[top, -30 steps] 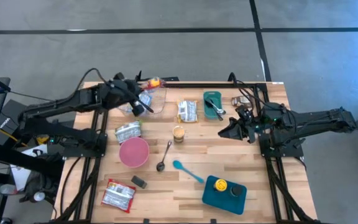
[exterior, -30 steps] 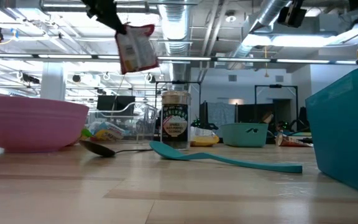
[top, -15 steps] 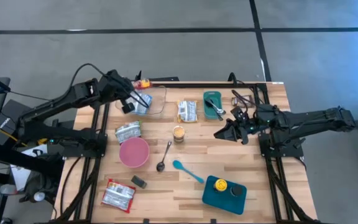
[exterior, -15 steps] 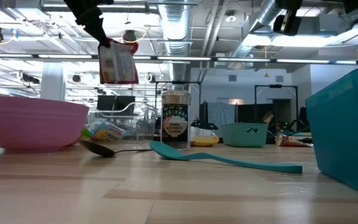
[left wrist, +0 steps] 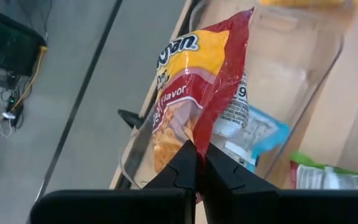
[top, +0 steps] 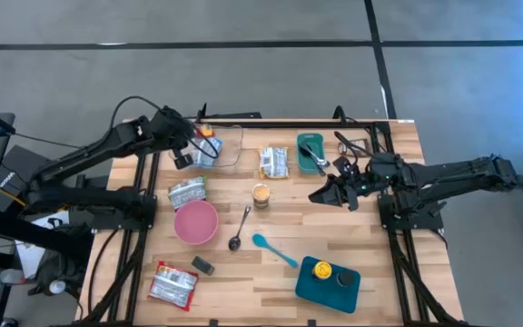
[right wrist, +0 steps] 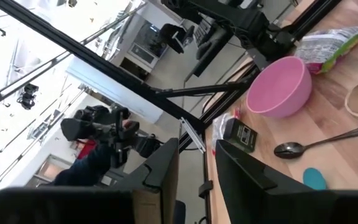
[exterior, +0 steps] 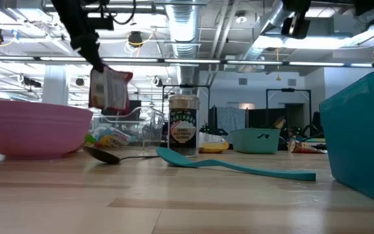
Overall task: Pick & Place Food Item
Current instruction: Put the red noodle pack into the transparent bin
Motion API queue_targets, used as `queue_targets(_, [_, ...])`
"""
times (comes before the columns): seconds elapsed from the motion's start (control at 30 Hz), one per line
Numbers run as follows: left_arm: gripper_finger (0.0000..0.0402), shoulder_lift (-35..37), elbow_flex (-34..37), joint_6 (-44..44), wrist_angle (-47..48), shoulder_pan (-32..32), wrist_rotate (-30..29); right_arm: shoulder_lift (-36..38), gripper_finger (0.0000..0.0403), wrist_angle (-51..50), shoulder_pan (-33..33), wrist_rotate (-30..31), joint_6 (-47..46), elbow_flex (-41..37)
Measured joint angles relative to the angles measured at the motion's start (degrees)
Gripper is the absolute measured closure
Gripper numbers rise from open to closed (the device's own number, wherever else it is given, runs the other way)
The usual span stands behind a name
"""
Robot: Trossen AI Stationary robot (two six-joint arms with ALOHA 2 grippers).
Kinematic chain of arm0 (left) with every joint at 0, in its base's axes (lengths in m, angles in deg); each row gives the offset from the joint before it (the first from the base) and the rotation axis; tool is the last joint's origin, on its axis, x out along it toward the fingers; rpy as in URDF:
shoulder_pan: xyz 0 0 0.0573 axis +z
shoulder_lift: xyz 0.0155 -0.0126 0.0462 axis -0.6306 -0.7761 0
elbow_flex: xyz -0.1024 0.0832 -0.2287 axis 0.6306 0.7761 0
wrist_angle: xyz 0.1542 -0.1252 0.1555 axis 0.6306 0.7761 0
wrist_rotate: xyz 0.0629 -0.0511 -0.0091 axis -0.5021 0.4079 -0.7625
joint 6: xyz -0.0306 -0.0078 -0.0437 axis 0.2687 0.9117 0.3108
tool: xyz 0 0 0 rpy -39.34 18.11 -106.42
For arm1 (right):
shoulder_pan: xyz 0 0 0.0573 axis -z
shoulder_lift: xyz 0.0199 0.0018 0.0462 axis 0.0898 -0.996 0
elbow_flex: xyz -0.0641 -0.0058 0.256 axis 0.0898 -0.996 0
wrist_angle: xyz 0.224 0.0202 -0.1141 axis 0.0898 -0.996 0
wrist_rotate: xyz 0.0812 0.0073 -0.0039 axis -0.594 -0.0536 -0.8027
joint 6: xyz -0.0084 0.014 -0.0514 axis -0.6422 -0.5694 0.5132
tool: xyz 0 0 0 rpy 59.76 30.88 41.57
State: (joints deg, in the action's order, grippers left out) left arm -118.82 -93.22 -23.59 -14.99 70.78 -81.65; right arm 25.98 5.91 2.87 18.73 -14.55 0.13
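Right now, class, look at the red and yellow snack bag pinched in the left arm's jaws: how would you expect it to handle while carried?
The snack bag is probably floppy: it hangs creased from the left gripper, whose jaws pinch only one edge. It looks light, since that thin pinch holds it above the clear container. It may sway or twist in transit.

The snack bag (left wrist: 197, 93) shows the partial letters "gan" and the word "flavor".

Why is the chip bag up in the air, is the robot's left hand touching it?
Touching. The left wrist view shows the left gripper with jaws pinched shut on the chip bag's edge.
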Motion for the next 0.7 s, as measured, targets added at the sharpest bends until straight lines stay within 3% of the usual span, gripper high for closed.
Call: queue_targets(0.7, [0.0401, -0.02, 12.87, -11.85, -17.81, 8.48, 2.7, 0.0, 0.0301, -0.05, 0.26, 2.16, 0.0, 0.0])
